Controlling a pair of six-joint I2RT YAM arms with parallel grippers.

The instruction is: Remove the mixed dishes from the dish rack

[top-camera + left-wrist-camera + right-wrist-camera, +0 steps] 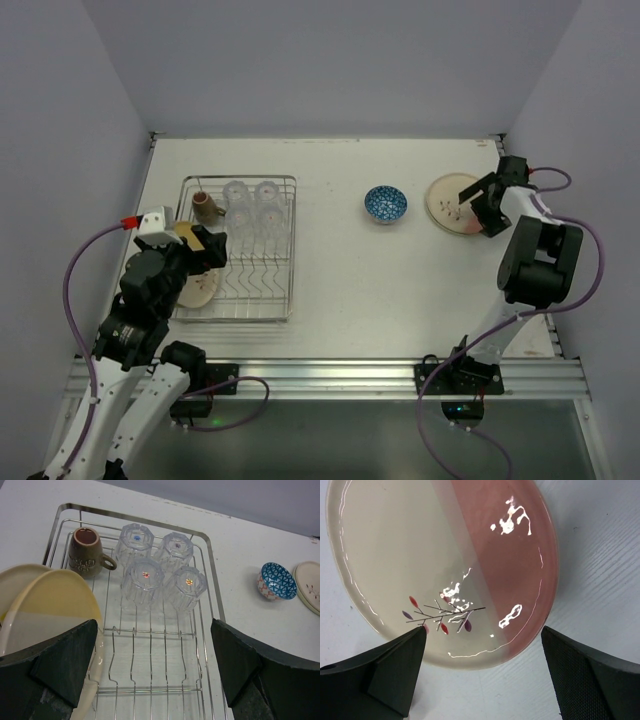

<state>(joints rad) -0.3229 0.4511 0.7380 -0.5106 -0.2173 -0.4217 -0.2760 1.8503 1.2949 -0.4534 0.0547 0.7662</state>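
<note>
Left end effector [155,655] gapes wide over the rack [292,250] at nine o'clock, with plates [55,600], glasses [145,577] and mug [85,550] inside. Right end effector [480,675], wide too, hovers over a lone plate [420,555] at two o'clock. Bowl [385,203] sits on the desk [350,290] at one.

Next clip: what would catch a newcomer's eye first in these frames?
First, the silver dish rack at the left of the table: four clear glasses cluster beside a brown mug at its far end, and cream plates lean at its near left. Out on the table sit a blue-patterned bowl and, far right, a cream-and-pink plate with a twig motif, directly under the open right gripper.
</note>
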